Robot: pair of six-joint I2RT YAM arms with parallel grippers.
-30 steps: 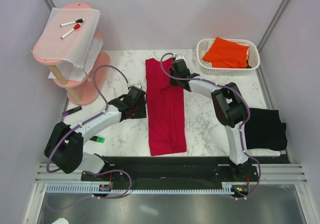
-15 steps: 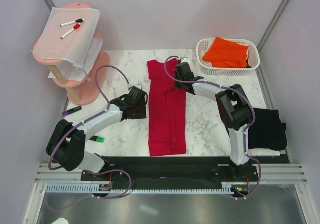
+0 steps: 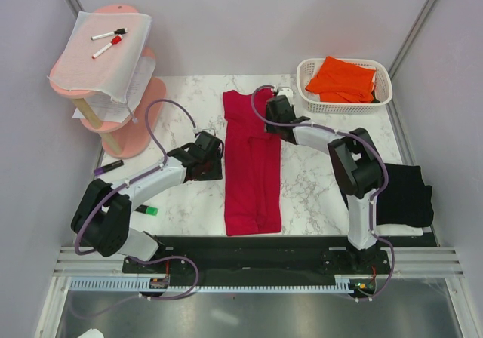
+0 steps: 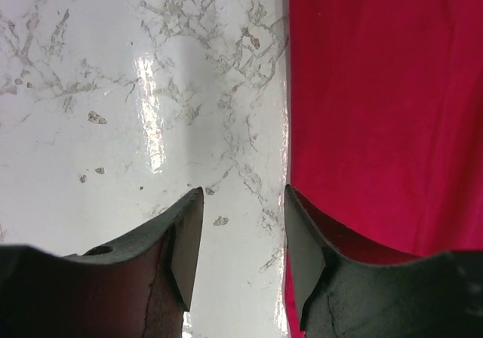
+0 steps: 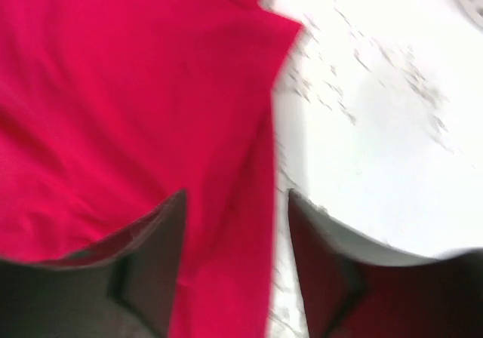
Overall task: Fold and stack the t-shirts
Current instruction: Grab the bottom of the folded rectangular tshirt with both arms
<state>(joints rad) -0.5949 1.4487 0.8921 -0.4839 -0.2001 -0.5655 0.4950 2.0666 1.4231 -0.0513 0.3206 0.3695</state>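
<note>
The marble bench (image 3: 309,179) carries the work. The crimson red t-shirt (image 3: 251,164) lies flat down its middle as a long narrow strip, collar end far, hem near the arm bases, its sides apparently already turned in. The black t-shirt (image 3: 404,195) sits as a folded bundle at the bench's right edge. The orange t-shirt (image 3: 343,78) lies crumpled in the white basket (image 3: 381,100) at the far right corner. The red cloth is judged light, limp and without stiffness. It will sag from any single hold and may slide on the glossy top, so both corners of one end should be pinched through all layers, close to the edge. The left arm reaches low across the bench, and the left end effector (image 3: 213,159) sits just beside the shirt's left edge at mid-length, jaws released and empty over bare marble, one finger (image 4: 309,262) over the red edge. The right arm stretches far forward. The right end effector (image 3: 273,115) hovers over the shirt's upper right edge — jaws parted, cloth lying loose beneath, nothing gripped.
</note>
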